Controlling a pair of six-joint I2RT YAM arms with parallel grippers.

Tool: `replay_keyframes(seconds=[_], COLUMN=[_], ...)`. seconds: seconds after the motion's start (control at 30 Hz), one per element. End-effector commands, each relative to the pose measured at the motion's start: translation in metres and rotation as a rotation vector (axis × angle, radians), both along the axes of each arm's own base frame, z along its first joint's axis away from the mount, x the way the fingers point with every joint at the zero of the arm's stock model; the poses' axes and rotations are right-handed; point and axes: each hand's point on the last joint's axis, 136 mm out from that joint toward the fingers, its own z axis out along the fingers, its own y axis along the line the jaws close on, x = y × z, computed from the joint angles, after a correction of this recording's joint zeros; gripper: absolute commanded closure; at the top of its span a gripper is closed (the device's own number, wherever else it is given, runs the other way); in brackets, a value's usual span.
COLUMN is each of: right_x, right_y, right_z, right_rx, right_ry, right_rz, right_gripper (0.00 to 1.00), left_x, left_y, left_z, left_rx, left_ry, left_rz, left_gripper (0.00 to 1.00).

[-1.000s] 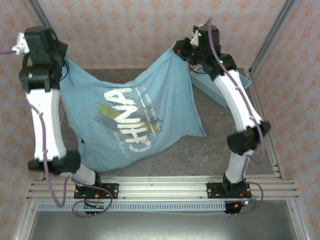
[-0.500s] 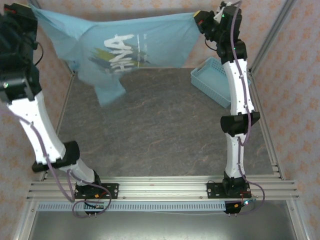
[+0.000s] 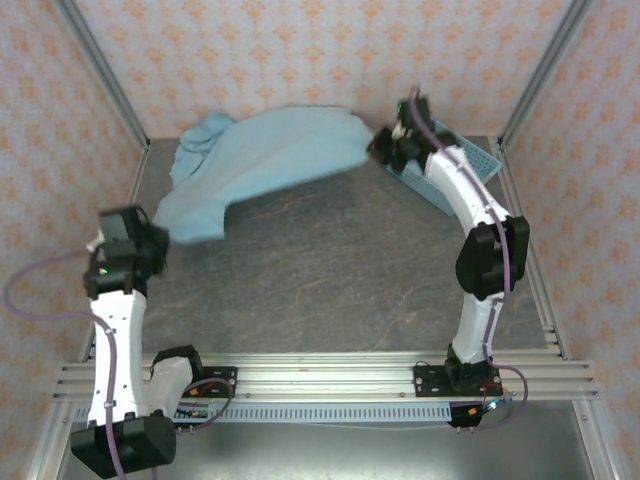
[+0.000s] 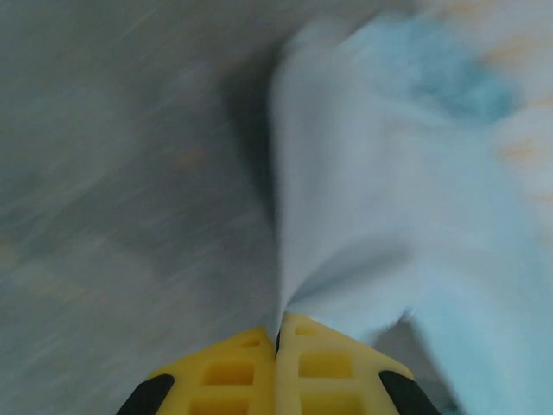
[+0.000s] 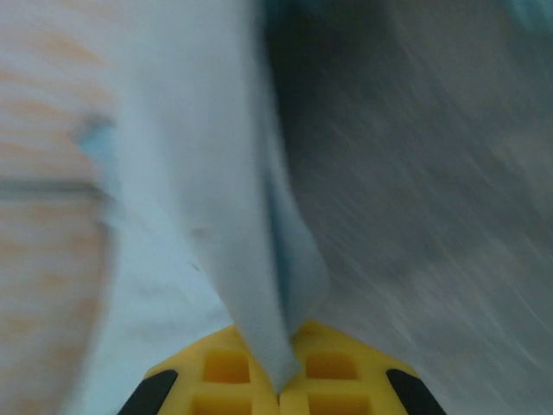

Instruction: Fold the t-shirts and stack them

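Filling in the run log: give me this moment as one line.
left gripper: shut on t-shirt | right gripper: shut on t-shirt | t-shirt: stretched between both, over far side of table | basket: beside right gripper

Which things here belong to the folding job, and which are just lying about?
Job: light blue t-shirt, pinched by the left gripper and the right gripper.
Lying about: blue plastic basket, far right on the table.

From high behind the arm bases, looks down and forward over the whole table (image 3: 330, 280). From each wrist, peers very close past the left gripper (image 4: 276, 346) and right gripper (image 5: 281, 380) at blurred tabletop. Shares among all three the t-shirt (image 3: 265, 155) and that tabletop.
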Motion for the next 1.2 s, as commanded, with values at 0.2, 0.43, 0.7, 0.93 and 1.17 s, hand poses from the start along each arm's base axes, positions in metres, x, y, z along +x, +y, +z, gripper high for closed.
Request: replay_keyframes(seconds=[0.2,0.43,0.7,0.93,1.17], right_x=[-0.138,-0.199,-0.242,-0.260,-0.258], right_y=[-0.016,-0.038,-0.090,-0.080,-0.084], right_z=[-0.131,-0.151,-0.135,-0.155,-0.149], right_rx=[-0.196,-0.327,-0.483,-0.424,-0.439], right_ry=[0.317,0.443,0.432,0.496,0.497], right_rz=[-0.008,-0.017,-0.102,-0.043,-0.069], right_gripper=[1.00,1.00,1.00,1.00,1.00], left_x=[-0.092,-0.116,-0.107,-0.106,-0.113], left_y=[-0.060,-0.067,-0.077,-0.080,-0.087], left_z=[-0.118,-0.121,-0.112,-0.098,-0.104], left_rx=[-0.253,-0.291,-0.353,-0.356,-0.370], left_ry=[0.261,0.307,0.305,0.293,0.329], left_rz=[0.021,0.045,0.026,0.006,-0.028], left_gripper=[1.00,1.00,1.00,1.00,1.00])
